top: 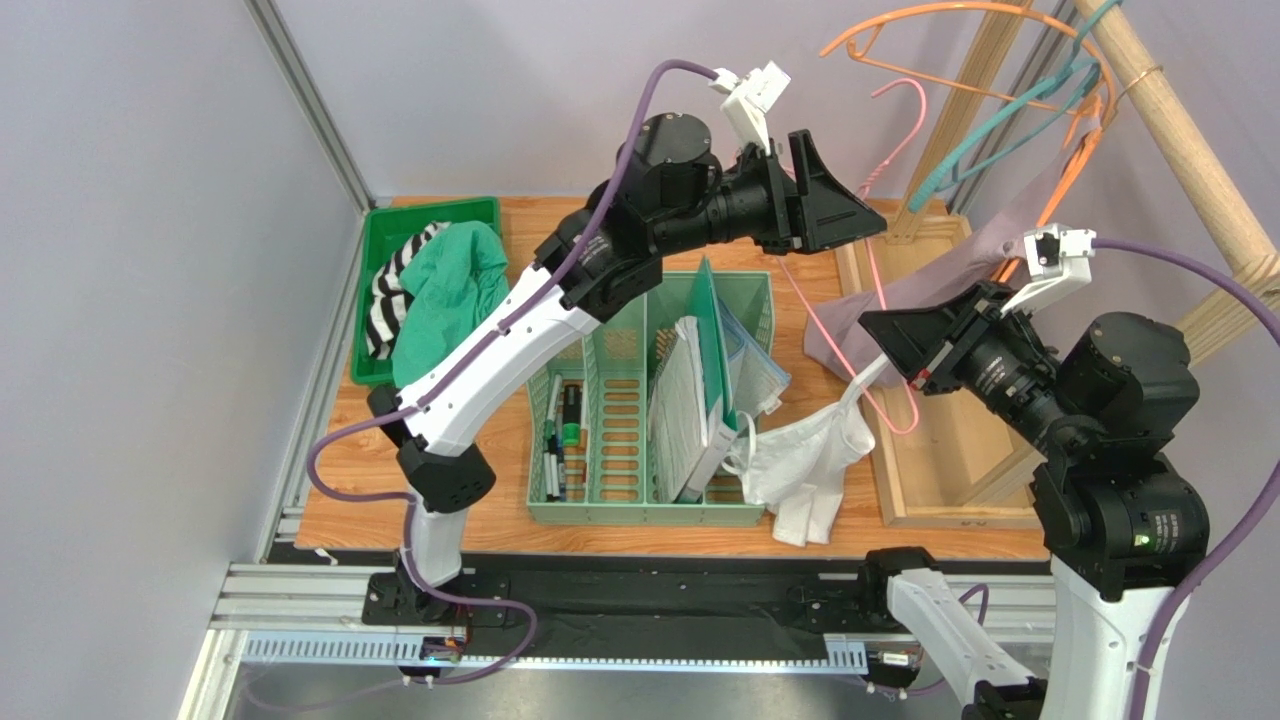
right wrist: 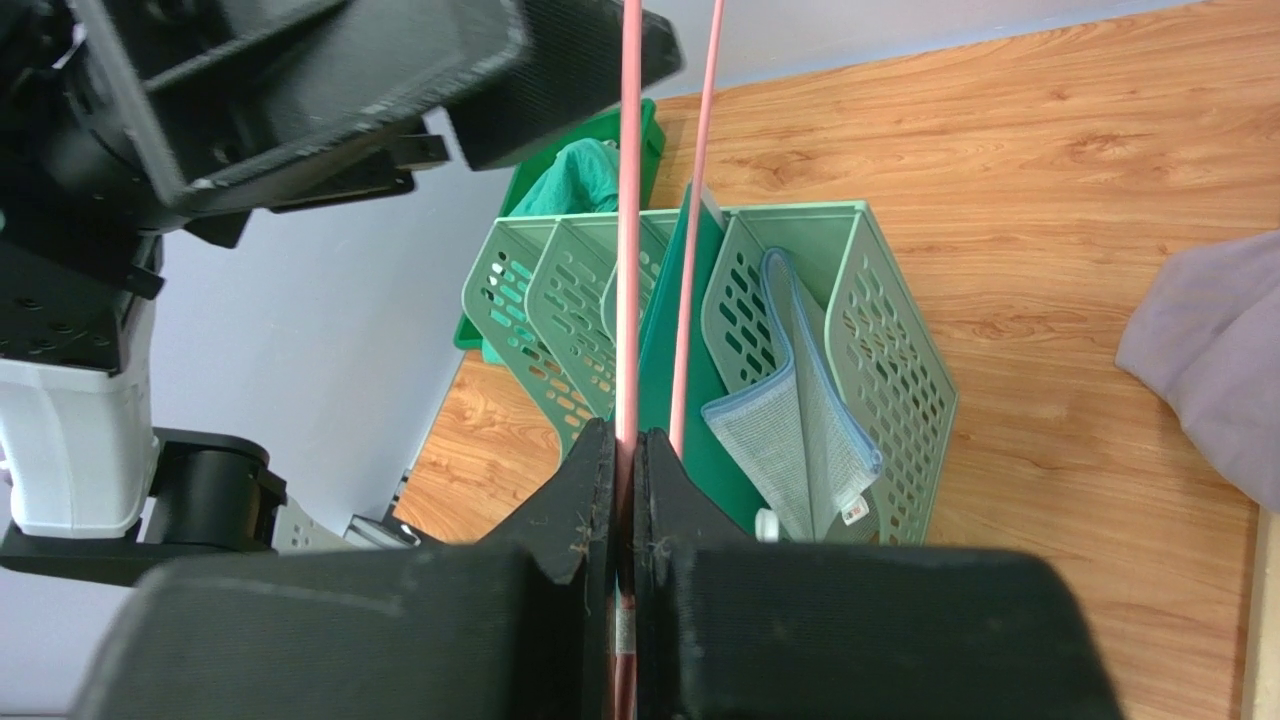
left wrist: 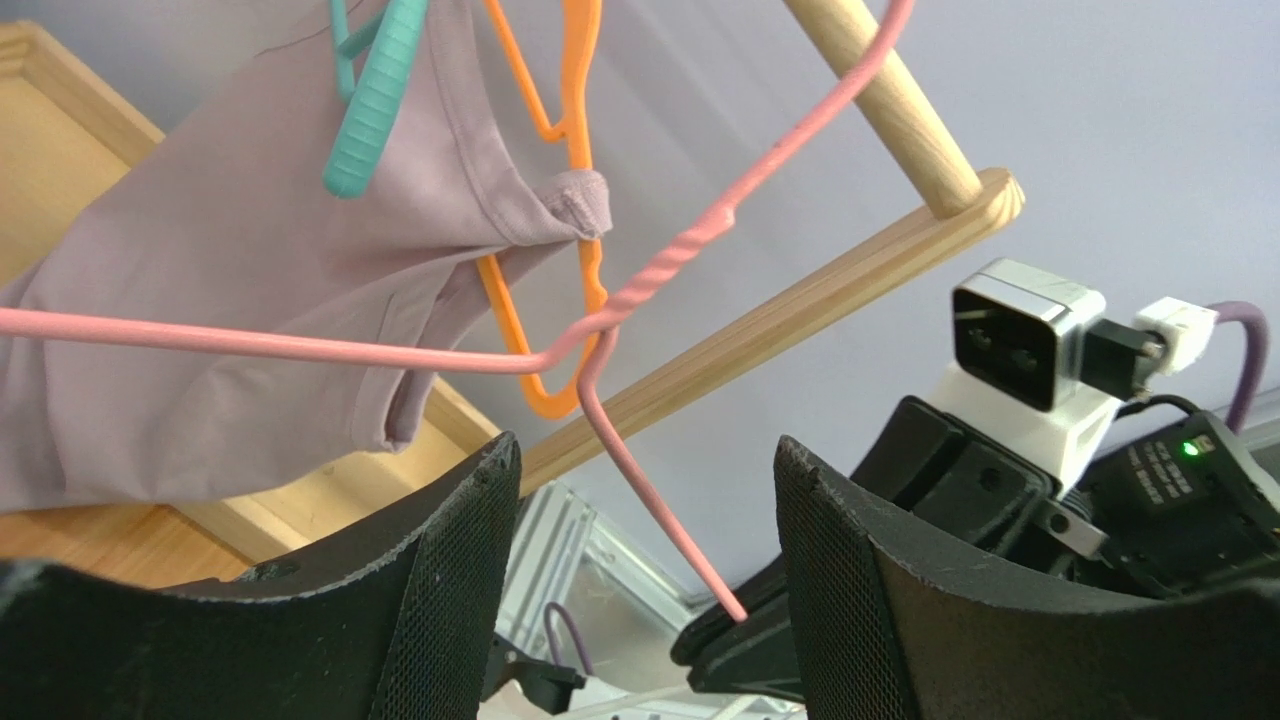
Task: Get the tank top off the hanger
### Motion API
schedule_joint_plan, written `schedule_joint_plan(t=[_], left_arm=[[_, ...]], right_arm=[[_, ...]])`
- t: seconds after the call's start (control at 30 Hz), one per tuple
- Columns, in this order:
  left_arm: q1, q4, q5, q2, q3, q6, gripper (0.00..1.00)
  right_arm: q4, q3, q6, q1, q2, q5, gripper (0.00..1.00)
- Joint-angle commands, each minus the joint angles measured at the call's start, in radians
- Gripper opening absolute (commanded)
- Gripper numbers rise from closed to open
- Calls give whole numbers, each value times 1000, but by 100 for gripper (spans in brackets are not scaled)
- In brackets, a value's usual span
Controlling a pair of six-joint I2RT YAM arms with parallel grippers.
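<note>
- Right gripper is raised to the right of the green file organizer, jaws clamped tight on the pink hanger wire
- Left gripper is above the organizer's far right corner, jaws apart, with the hanger's neck wire running between them untouched
- White tank top is heaped on the table against the organizer's right side, one strap rising toward the right gripper; whether it hooks the hanger is unclear

My left arm rises from its base and reaches forward, wrist held high. My left pincer points to the right with its jaws standing well apart. My right arm stands upright and bends leftward. My right pincer is raised, jaws pressed tight together.
</note>
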Motion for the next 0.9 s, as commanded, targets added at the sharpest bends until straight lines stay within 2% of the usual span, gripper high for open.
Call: schedule_joint_plan(t=[0.0, 0.17, 0.2, 0.27, 0.3, 0.37, 0.4, 0.57, 0.6, 0.63, 0.77, 0.87], left_arm=[[-3, 21, 11, 25, 54, -30, 66], [-3, 29, 30, 55, 65, -52, 54], [-3, 35, 31, 57, 65, -55, 46], [-1, 55, 40, 57, 65, -60, 38], [0, 61, 57, 55, 65, -64, 23], [3, 60, 79, 55, 64, -69, 9], [8, 61, 106, 54, 50, -73, 0], [14, 139, 206, 35, -8, -138, 0], [16, 147, 234, 35, -5, -144, 0], [16, 155, 249, 37, -5, -149, 0], [31, 214, 362, 43, -13, -213, 0], [39, 268, 436, 42, -28, -250, 0]], right_arm=[[66, 6, -10, 4, 8, -42, 0], [81, 0, -5, 6, 10, -75, 0], [77, 0, -3, 4, 11, -80, 0], [61, 6, -11, 4, 19, -109, 0], [54, 9, -11, 4, 21, -120, 0], [37, 17, -6, 4, 18, -141, 1], [29, 21, -3, 4, 16, -144, 7], [-34, 72, 50, 4, 54, -181, 23], [-40, 92, 58, 3, 63, -186, 31], [-49, 101, 67, 6, 73, -199, 34], [-58, 130, 102, 4, 116, -259, 37], [-45, 126, 115, 4, 131, -301, 31]])
